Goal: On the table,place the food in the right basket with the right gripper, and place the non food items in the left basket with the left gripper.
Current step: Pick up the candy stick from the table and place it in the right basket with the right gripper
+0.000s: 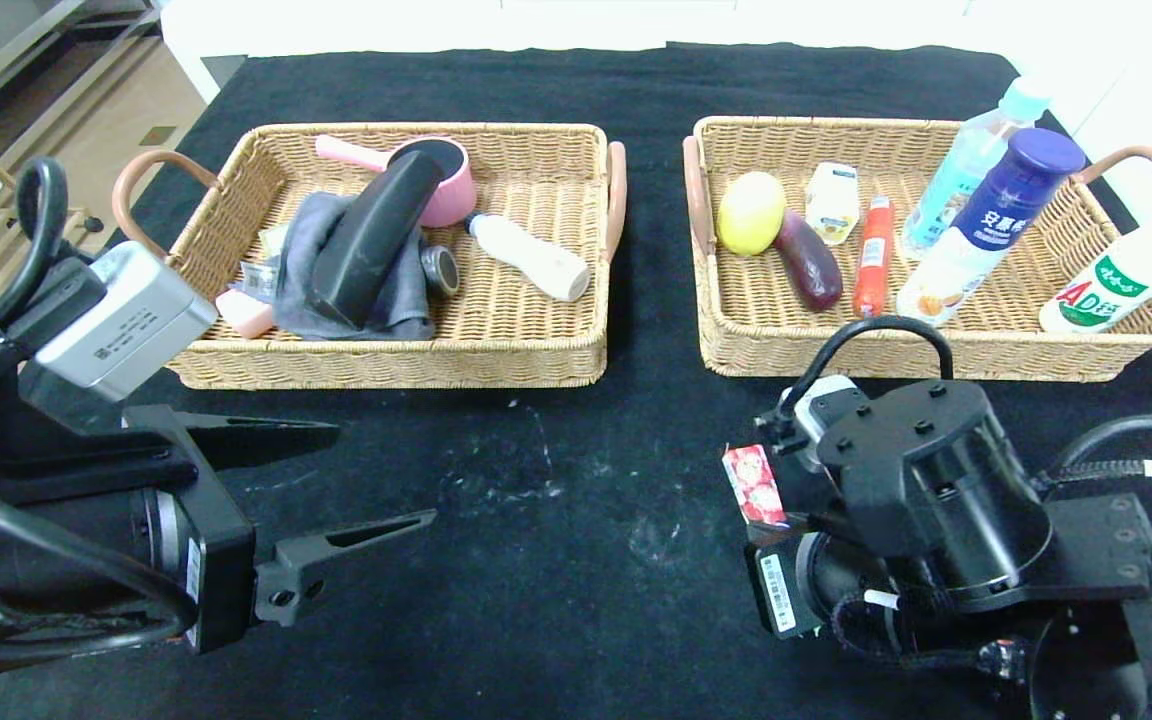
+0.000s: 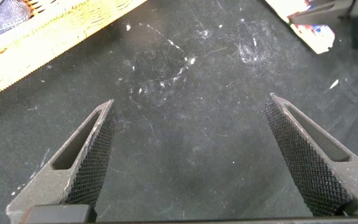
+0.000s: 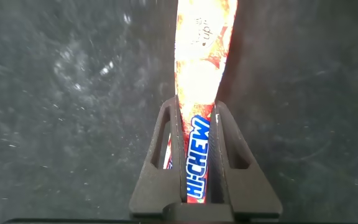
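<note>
two baskets sit side by side on the far half of the black-clothed surface (image 1: 576, 560). the left basket (image 1: 386, 365) holds a grey cloth (image 1: 316, 270), a black glasses case (image 1: 371, 240) lying across it, a pink bottle (image 1: 244, 313) at its near left corner, a white bottle (image 1: 531, 258) and a pink cup (image 1: 446, 185). the right basket (image 1: 936, 355) holds a yellow fruit (image 1: 750, 212), a dark purple eggplant-shaped piece (image 1: 811, 265), a red stick (image 1: 874, 257), a white bottle with a blue cap (image 1: 986, 225) and other bottles.

i see my right gripper (image 3: 196, 134) low over the surface, near of the right basket, its jaws narrow and clamped on the hi-chew candy stick (image 3: 201, 68). in the head view the stick's red end (image 1: 754, 485) pokes out to the left of the arm.

my left gripper (image 2: 188, 158) hovers near of the left basket, jaws spread wide with nothing between them, only bare scuffed cloth beneath.
</note>
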